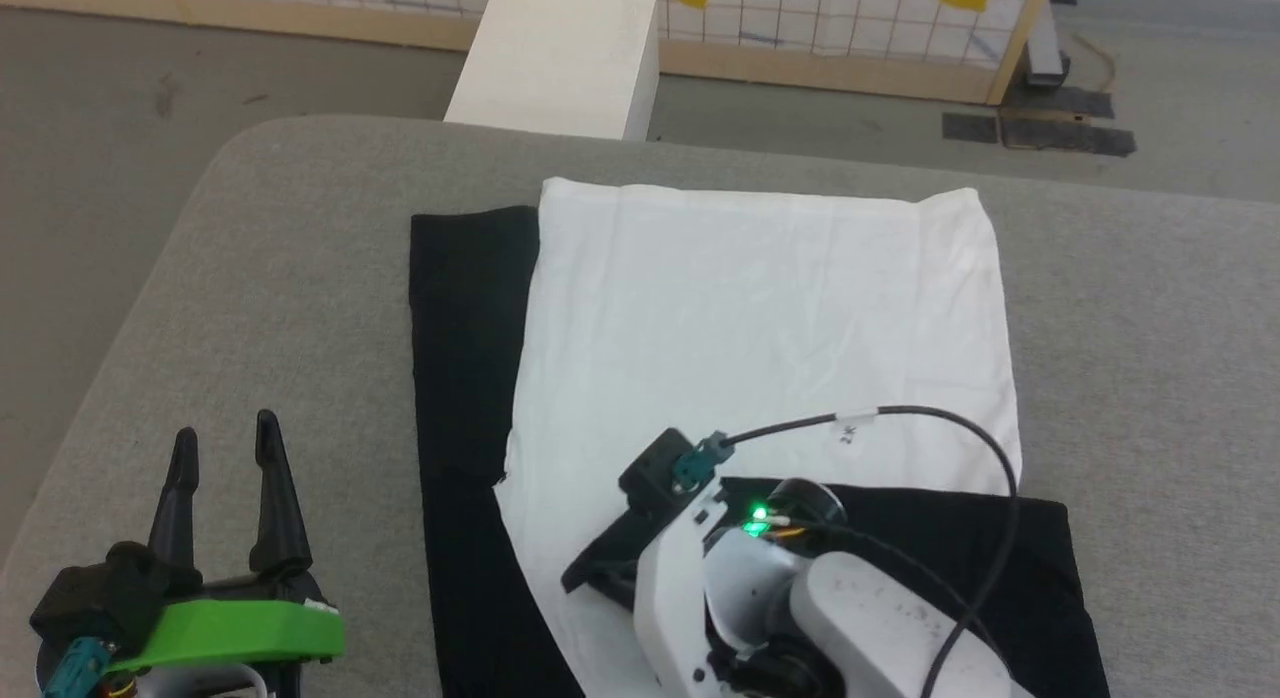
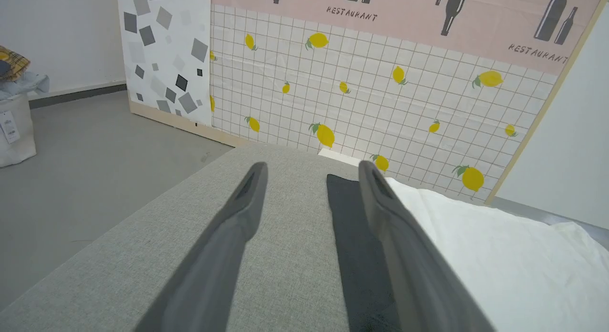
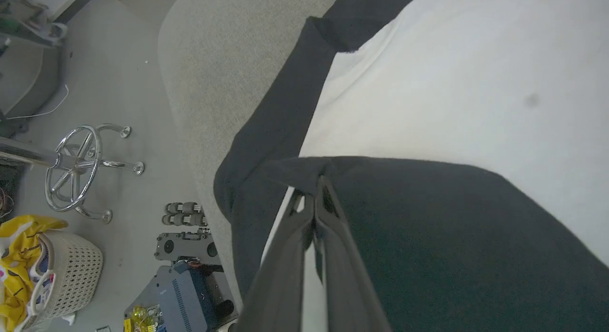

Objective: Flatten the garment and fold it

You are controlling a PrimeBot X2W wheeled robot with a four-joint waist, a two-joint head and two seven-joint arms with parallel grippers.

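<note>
Head view: the garment [image 1: 760,318] lies spread on the grey desk [image 1: 250,278] in the middle of the frame. Its white panel faces up, with a black strip along the left side and a black flap folded across the lower right. In the right wrist view, at the centre of the frame, the right end effector [image 3: 318,185] has its two fingers pressed together on the edge of that black flap, pinching the cloth where it lies over the white panel. The left end effector [image 1: 226,430] is at the lower left of the head view, over bare desk beside the garment. Its fingers are spread with a clear gap and hold nothing. In the left wrist view the black strip shows behind the finger on the right of the frame.
</note>
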